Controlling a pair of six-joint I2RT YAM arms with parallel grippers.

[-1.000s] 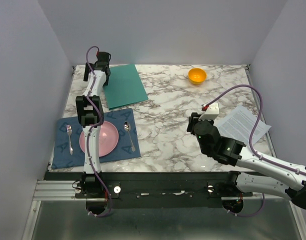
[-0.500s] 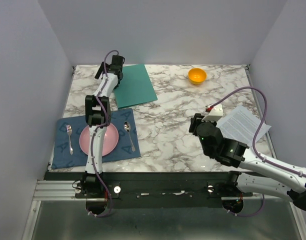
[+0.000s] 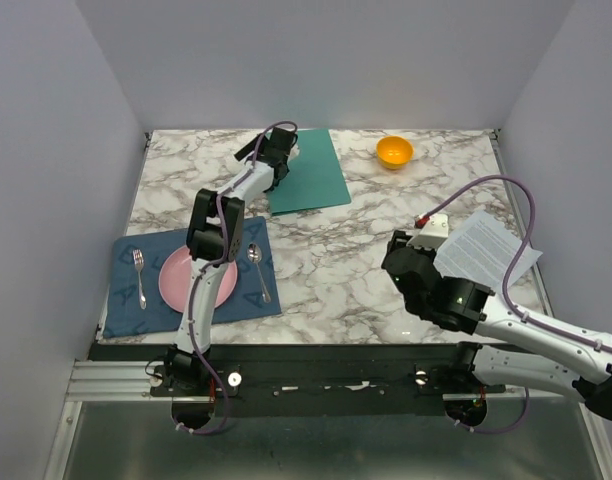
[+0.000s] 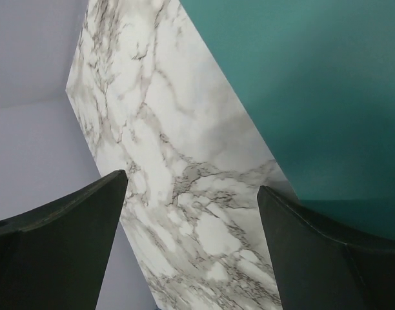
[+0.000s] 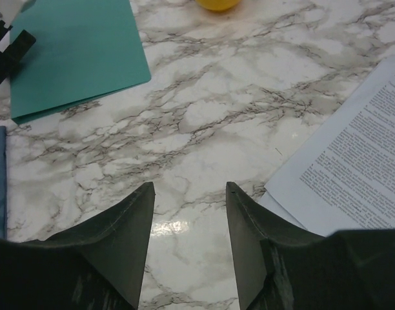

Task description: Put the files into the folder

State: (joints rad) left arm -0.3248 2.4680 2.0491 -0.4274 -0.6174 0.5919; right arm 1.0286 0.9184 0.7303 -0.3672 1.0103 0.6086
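The teal-green folder (image 3: 311, 172) lies closed and flat at the back middle of the table; it also shows in the left wrist view (image 4: 326, 90) and the right wrist view (image 5: 75, 51). My left gripper (image 3: 276, 150) is open at the folder's left edge, bare marble between its fingers (image 4: 191, 187), and its right finger overlaps the folder's edge. The files (image 3: 486, 250), white printed sheets, lie at the right side of the table. My right gripper (image 3: 394, 252) is open and empty just left of the files (image 5: 359, 168), over bare marble (image 5: 190, 187).
An orange bowl (image 3: 394, 151) stands at the back, right of the folder. A dark blue placemat (image 3: 126, 300) at the front left carries a pink plate (image 3: 176, 290), a fork (image 3: 139, 275) and a spoon (image 3: 258, 268). Walls close the table on three sides.
My left gripper has swung right along the back of the table, and the folder has slid right with it. My right gripper has shifted slightly toward the files.
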